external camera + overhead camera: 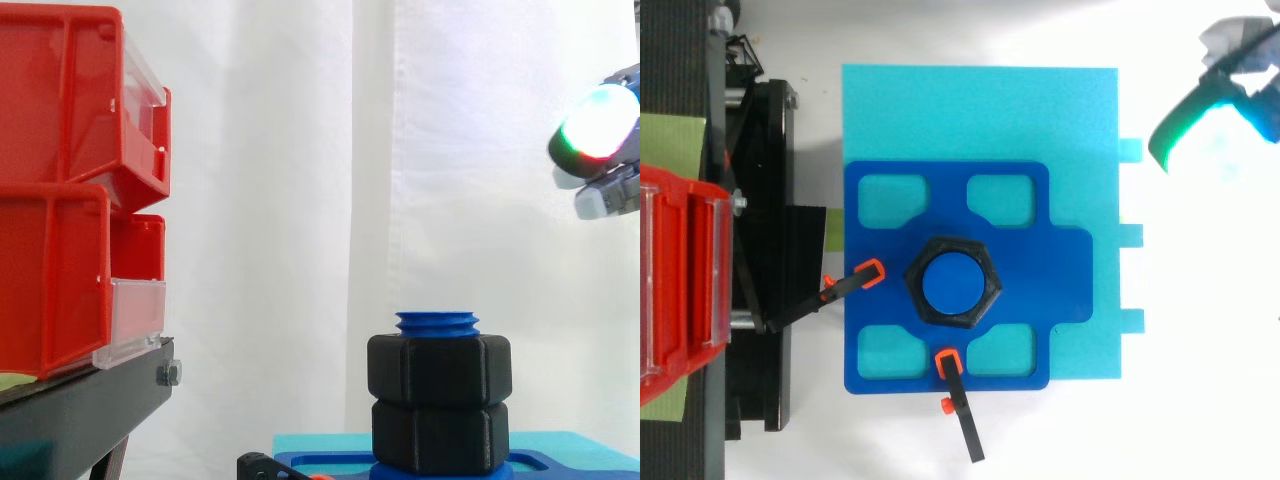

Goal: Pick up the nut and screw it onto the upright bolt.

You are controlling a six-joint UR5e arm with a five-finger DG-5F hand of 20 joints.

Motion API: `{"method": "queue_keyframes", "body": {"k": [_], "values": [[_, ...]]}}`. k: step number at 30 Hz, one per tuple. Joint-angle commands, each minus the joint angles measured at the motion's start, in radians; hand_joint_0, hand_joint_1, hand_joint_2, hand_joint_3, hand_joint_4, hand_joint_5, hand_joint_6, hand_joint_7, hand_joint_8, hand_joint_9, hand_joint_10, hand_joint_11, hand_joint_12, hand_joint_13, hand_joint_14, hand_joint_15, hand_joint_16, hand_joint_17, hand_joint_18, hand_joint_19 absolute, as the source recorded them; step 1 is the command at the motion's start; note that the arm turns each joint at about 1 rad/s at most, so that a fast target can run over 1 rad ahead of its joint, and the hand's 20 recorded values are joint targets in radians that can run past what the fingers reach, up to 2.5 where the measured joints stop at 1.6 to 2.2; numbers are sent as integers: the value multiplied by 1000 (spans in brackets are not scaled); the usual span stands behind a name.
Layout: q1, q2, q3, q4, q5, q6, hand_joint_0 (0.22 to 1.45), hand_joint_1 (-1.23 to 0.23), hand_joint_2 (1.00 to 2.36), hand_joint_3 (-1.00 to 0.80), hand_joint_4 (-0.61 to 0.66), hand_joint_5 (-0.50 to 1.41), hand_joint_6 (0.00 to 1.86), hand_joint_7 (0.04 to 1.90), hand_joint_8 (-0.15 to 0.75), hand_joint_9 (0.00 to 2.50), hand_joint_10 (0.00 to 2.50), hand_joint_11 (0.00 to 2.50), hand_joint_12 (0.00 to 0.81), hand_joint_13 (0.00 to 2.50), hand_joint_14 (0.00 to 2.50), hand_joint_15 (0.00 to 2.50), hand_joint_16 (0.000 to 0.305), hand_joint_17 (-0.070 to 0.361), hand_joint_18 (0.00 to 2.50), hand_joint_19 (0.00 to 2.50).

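Observation:
A blue upright bolt (437,322) stands on a blue fixture plate (1060,260), its threaded top showing. In the side view two black hex nuts are stacked on it, the upper nut (440,368) just below the bolt's top and the lower nut (440,435) down at the plate. From above, a black nut (989,283) rings the bolt (951,282). My hand (598,125) hangs high at the right edge, well apart from the bolt. Its glowing fingers are relaxed with nothing between them. In the top view the hand (1185,125) sits off the plate's far right corner.
The fixture plate rests on a cyan base (970,110). Two black clamps with orange tips (855,280) (958,400) hold the plate at its left and front. Red bins (70,190) stack on a black stand (80,400) at the left.

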Motion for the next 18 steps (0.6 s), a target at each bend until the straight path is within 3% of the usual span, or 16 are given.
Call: {"method": "queue_keyframes", "body": {"k": [1, 5, 18], "values": [[4, 0, -6, 25, 55, -14, 483, -475, 1000, -500, 143, -284, 500, 536, 216, 0, 0, 0, 370, 0, 0, 0, 55, 123, 0, 0], [7, 1, -6, 37, 84, -20, 485, -480, 1000, -500, 135, -284, 500, 540, 214, 0, 0, 0, 371, 0, 0, 0, 56, 125, 0, 0], [9, 1, -6, 31, 84, -23, 491, -500, 1000, -500, 143, -265, 500, 552, 220, 0, 0, 0, 367, 0, 0, 0, 54, 122, 0, 0]]}}
